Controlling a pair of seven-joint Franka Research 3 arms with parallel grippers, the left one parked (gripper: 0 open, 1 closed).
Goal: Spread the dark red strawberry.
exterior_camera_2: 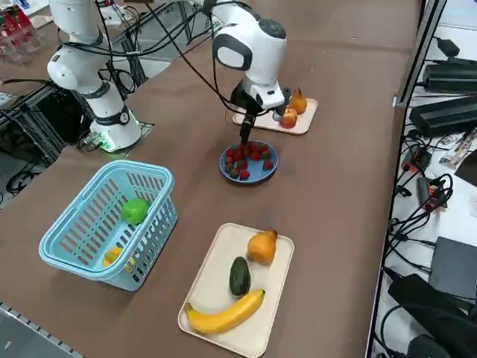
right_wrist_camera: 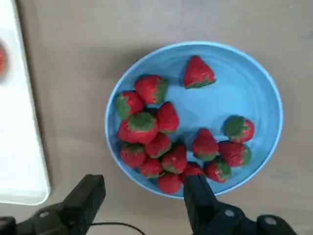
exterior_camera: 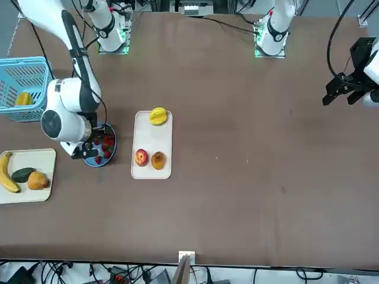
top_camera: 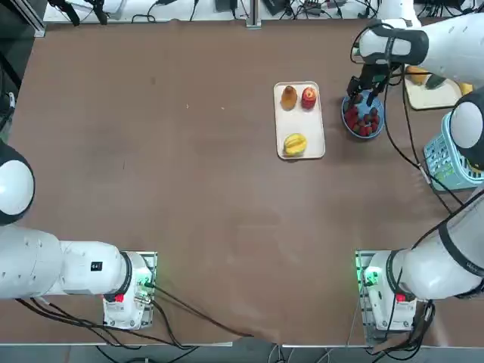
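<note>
The dark red strawberries, small with green caps, lie in a blue dish at the centre of the wrist view: most heaped together, one apart near the rim, a few alongside.

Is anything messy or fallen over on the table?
Nothing has spilled or tipped. The strawberries all sit inside the blue plate, mostly bunched in a heap at one side, with one lying apart. The right end effector hovers open just above the plate's rim. The fruit on the nearby white tray looks tidy.
</note>
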